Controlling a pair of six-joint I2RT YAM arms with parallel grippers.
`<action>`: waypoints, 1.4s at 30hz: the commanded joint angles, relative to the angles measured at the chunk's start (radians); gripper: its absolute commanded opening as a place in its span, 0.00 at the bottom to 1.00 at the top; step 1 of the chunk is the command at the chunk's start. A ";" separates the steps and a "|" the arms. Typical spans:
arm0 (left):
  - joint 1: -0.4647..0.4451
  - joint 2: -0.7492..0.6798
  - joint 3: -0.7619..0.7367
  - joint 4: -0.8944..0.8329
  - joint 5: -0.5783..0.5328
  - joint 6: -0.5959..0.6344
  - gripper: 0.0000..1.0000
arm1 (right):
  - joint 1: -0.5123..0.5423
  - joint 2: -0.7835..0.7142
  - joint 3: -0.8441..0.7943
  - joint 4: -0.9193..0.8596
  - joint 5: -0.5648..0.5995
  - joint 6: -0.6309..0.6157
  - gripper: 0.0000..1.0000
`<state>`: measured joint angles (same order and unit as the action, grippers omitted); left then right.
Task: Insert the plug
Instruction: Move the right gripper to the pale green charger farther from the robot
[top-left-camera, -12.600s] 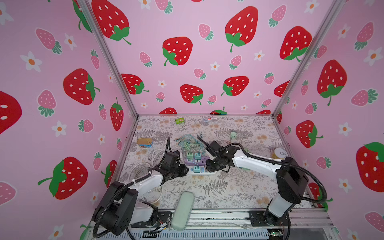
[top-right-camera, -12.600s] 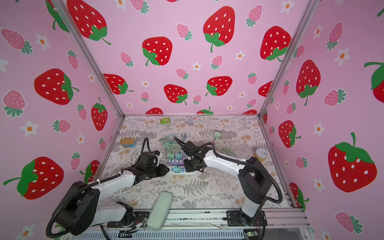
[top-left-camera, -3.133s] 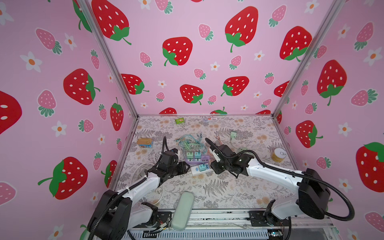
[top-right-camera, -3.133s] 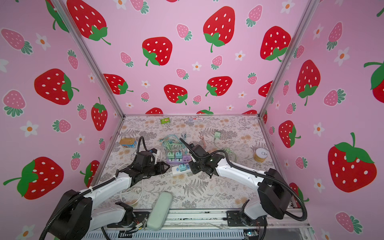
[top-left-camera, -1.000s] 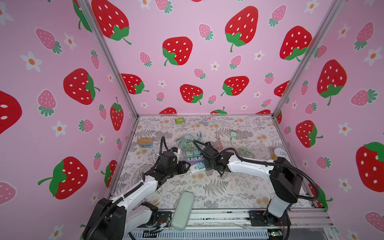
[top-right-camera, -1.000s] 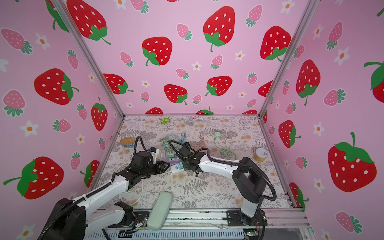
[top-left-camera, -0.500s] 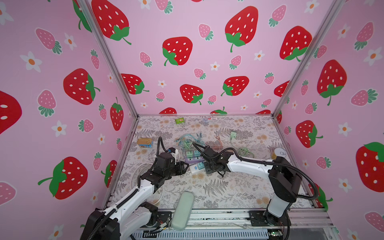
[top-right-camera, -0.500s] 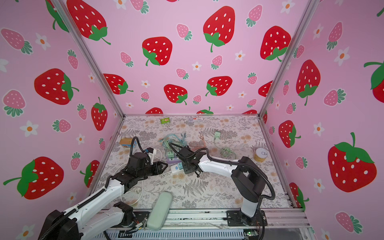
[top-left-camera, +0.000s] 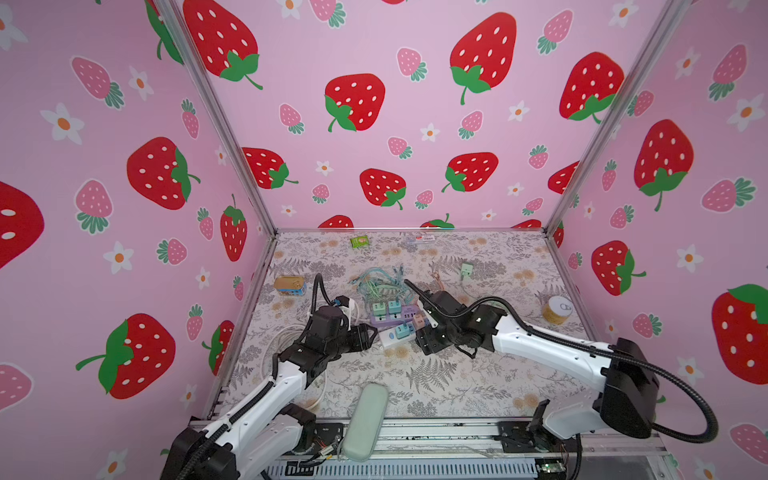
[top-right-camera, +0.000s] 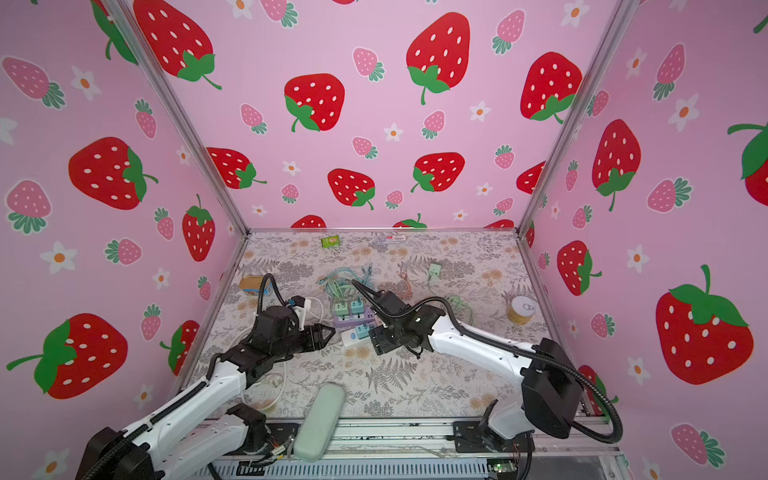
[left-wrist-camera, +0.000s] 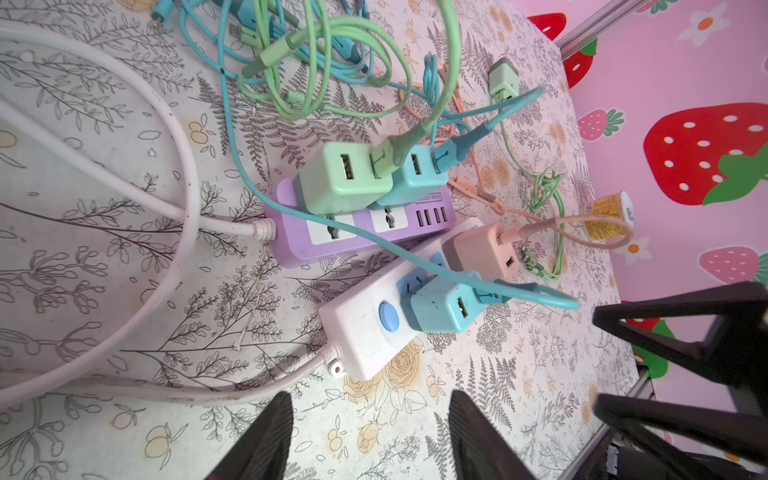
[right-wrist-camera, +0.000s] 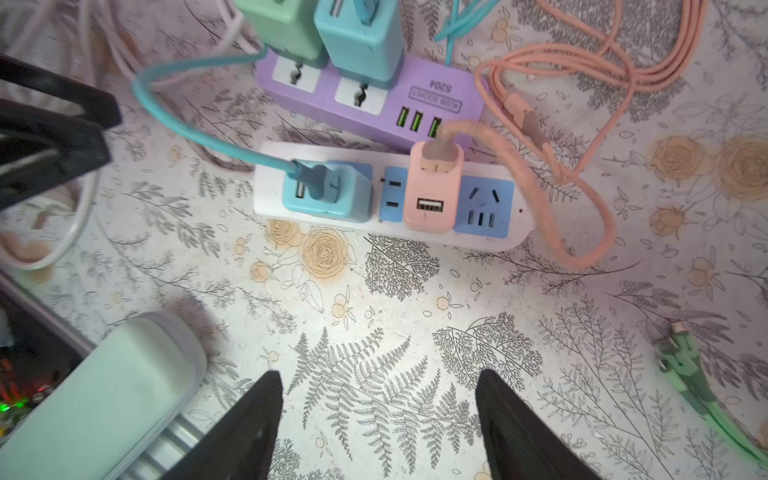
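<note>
A white power strip (left-wrist-camera: 357, 332) lies mid-table, also seen in both top views (top-left-camera: 388, 337) (top-right-camera: 348, 336). A blue plug (right-wrist-camera: 328, 191) (left-wrist-camera: 440, 305) sits in its socket beside the round blue switch, with a teal cable attached. A pink plug (right-wrist-camera: 432, 187) (left-wrist-camera: 484, 251) sits in the next socket along. My left gripper (left-wrist-camera: 370, 399) (top-left-camera: 371, 332) stands open just off the strip's switch end, holding nothing. My right gripper (right-wrist-camera: 378, 378) (top-left-camera: 424, 337) is open over bare cloth on the strip's near side, clear of the plugs.
A purple strip (right-wrist-camera: 374, 99) with a green and a teal charger lies behind the white one, amid tangled cables (top-left-camera: 380, 282). A mint case (top-left-camera: 365, 419) sits at the front edge. A tin (top-left-camera: 290, 286) lies left, a yellow can (top-left-camera: 557, 309) right, a loose green plug (top-left-camera: 466, 269) behind.
Both grippers have opened. The right gripper has let go at the white strip and risen a little. The left gripper has risen beside the strip's end.
</note>
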<state>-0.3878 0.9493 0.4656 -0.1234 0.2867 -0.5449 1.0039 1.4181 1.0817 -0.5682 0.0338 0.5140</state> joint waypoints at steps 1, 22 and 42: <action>0.004 -0.014 0.037 -0.016 -0.014 0.014 0.63 | -0.085 -0.068 -0.008 0.018 -0.075 -0.065 0.77; 0.006 -0.121 0.054 -0.093 -0.003 0.009 0.68 | -0.607 0.270 0.111 0.377 0.086 -0.049 0.73; 0.006 -0.201 0.045 -0.150 -0.024 0.003 0.73 | -0.636 0.699 0.429 0.381 0.135 -0.016 0.67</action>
<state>-0.3859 0.7589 0.4835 -0.2543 0.2718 -0.5449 0.3710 2.0964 1.4860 -0.1753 0.1291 0.4778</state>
